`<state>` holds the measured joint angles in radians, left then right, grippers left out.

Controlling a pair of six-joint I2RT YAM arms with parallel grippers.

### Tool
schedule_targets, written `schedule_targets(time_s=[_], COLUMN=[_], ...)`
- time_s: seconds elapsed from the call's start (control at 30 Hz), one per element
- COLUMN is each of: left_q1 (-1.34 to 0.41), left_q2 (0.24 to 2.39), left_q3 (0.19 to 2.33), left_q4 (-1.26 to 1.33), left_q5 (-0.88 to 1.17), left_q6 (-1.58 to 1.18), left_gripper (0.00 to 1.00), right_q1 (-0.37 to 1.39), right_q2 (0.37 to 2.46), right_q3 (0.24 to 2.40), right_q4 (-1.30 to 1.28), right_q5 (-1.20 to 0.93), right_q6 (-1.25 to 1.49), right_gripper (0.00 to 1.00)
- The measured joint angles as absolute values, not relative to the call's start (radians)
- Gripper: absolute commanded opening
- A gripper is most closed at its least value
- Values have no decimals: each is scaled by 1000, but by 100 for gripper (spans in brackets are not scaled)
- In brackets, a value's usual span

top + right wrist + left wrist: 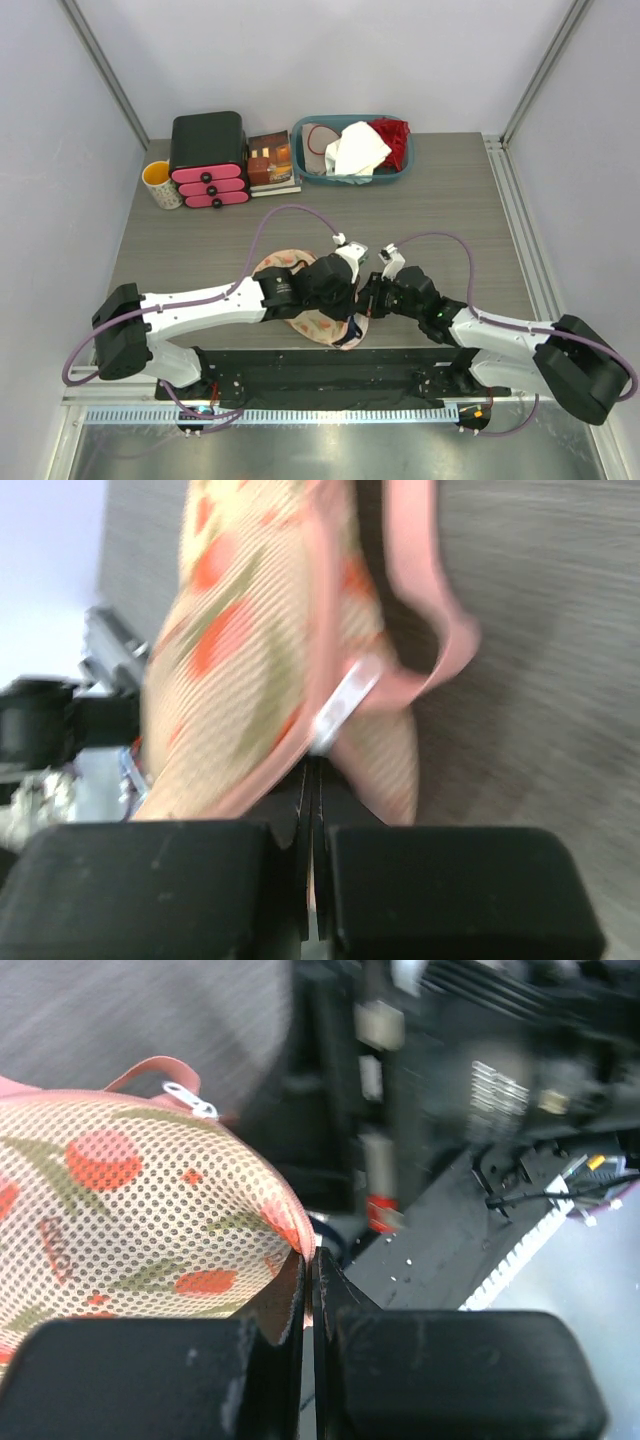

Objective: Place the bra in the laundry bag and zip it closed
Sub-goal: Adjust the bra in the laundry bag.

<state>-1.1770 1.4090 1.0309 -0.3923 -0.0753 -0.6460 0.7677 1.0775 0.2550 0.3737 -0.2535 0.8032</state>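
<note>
The laundry bag (277, 263), cream mesh with reddish flowers and pink zipper trim, lies on the table between the two arms, mostly covered by the left wrist. My left gripper (308, 1252) (349, 304) is shut on the bag's pink edge. My right gripper (312, 765) (367, 299) is shut on the silver zipper pull (340, 705), next to a pink loop (440, 630). The bra's cups are hidden; only a thin dark strap (351, 333) sticks out at the bag's near edge.
At the back stand a teal basket (394, 176) holding a white cloth and a red garment, a small book-like box (272, 162), a black box with pink drawers (208, 160) and a yellow-rimmed mug (162, 185). A black mat (320, 378) runs along the near edge.
</note>
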Motion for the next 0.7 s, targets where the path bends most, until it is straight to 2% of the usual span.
schedule_targets(time_s=[0.1,0.2,0.37,0.43,0.57,0.7], left_q1=[-1201,-1209,-1209,-1210,-1210,-1210], left_q2=[1412,1415,1415,1415,1414,1412], left_q3=[1033,1034,1034,1034,1034,1034], left_q4=[-392,-393,-395,-397,-405,-416], left_q5=[-73,-78,-103,-113,-137,-151], left_q6=[-646,-646,-645,-645,-641,-636], left_gripper=[0,0,0,0,0,0], right_q1=[780,787,791,791,791,791], right_q2=[1133,1145,1088,1039,940,841], right_q3=[256,260,281,283,285,289], right_q4=[410,419,353,311,211,96], right_q5=[-175,-110,-43,-33,-25,-29], right_q6=[805,804,797,794,790,788], right_gripper=[1,9,27,37,48,55])
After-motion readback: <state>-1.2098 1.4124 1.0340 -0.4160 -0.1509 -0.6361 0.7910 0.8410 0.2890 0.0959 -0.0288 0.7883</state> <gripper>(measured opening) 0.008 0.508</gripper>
